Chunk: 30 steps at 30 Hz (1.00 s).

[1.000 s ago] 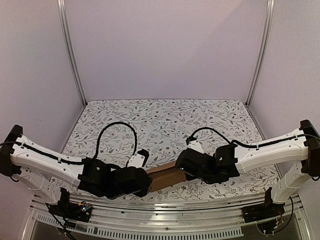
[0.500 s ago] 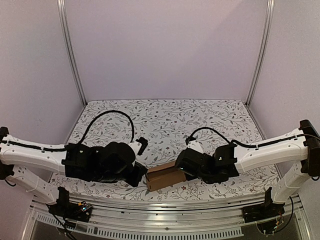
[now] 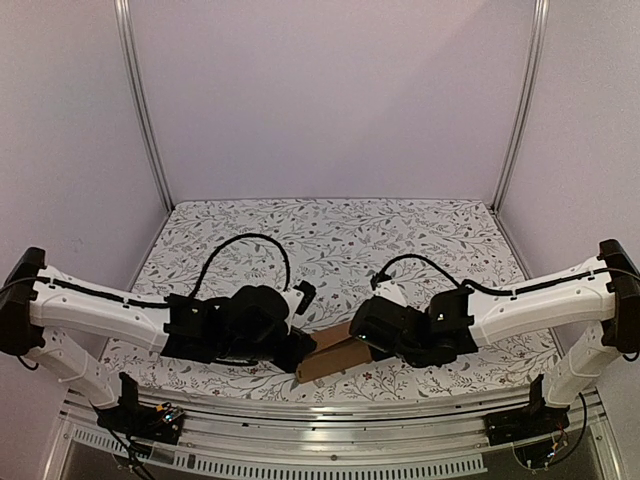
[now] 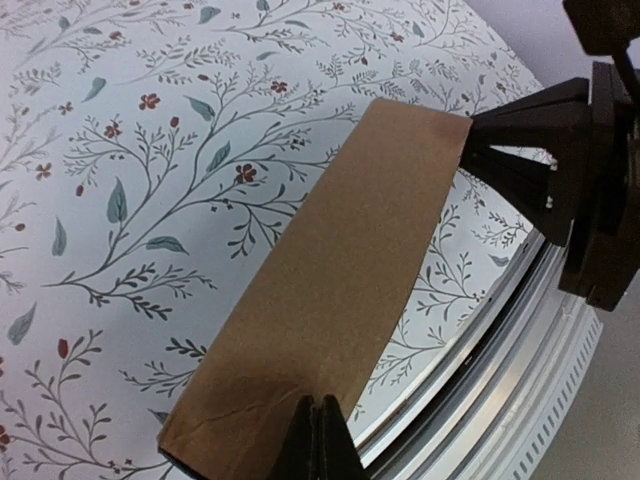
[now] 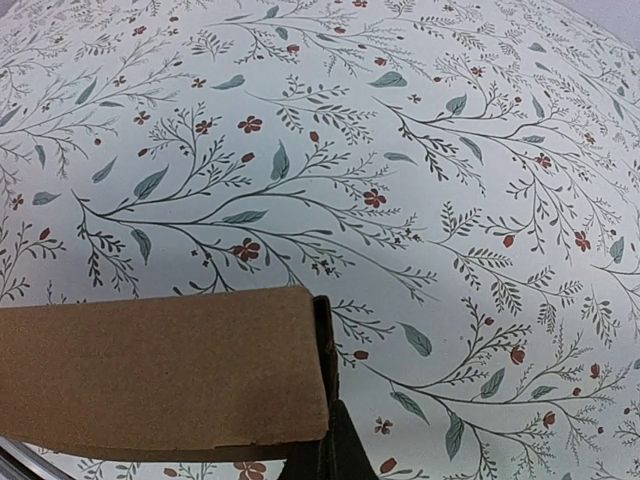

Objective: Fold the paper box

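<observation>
The paper box is a slim closed brown cardboard box lying between my two grippers near the table's front edge. In the left wrist view the paper box runs from bottom left to upper right. My left gripper is shut, with its joined tips resting on the box's top face by the near end. My right gripper points at the far end. In the right wrist view the box fills the lower left. The right gripper is shut with its tips against the box's end. No flap shows between its fingers.
The floral tablecloth covers the table. The metal rail at the table's front edge runs just past the box. Both forearms reach inward low over the front of the table.
My left gripper was open around the box's left end, drew back to the left and shut, then came back onto that end. The box's left end has hardly moved. The right arm has not moved.
</observation>
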Each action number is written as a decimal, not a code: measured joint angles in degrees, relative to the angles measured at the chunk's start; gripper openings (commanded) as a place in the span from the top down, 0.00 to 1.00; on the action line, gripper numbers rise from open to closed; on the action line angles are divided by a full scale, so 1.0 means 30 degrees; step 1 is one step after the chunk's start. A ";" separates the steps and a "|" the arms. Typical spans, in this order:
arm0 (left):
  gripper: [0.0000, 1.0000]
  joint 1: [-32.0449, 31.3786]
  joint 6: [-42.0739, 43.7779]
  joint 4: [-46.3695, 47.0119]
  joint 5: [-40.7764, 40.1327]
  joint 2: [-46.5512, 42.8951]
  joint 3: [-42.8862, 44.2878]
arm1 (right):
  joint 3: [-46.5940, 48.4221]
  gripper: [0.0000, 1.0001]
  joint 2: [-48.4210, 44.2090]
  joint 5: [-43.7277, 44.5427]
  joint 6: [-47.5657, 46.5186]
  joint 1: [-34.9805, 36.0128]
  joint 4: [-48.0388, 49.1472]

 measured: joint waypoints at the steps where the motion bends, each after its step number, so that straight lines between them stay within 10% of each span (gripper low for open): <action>1: 1.00 0.0000 -0.0131 0.0459 0.0328 0.0386 -0.0357 | 0.0000 1.00 0.0015 -0.0029 0.0000 0.0000 0.0022; 6: 1.00 -0.0066 -0.1020 0.3373 0.0896 0.0882 -0.1734 | 0.0000 0.99 0.0211 0.0109 -0.0022 -0.0029 0.0066; 9: 1.00 -0.0109 -0.1479 0.4925 0.0911 0.0874 -0.2470 | 0.0000 0.75 0.0233 0.0211 -0.0131 -0.0044 0.0015; 20: 1.00 -0.0109 -0.1851 0.6062 0.0838 0.1202 -0.2710 | 0.0087 0.51 -0.1071 -0.1508 -0.1508 -0.0219 -0.0678; 24: 1.00 -0.0109 -0.1821 0.6492 0.0838 0.1501 -0.2630 | 0.1035 0.59 -0.2018 -0.3271 -0.2790 -0.0102 -0.1341; 28: 1.00 -0.0109 -0.1814 0.6659 0.0838 0.1639 -0.2572 | 0.2091 0.98 -0.3002 -0.3752 -0.3585 -0.0109 -0.1588; 30: 1.00 -0.0109 -0.1814 0.6659 0.0838 0.1639 -0.2572 | 0.2514 1.00 -0.3337 -0.3745 -0.3825 -0.0219 -0.1559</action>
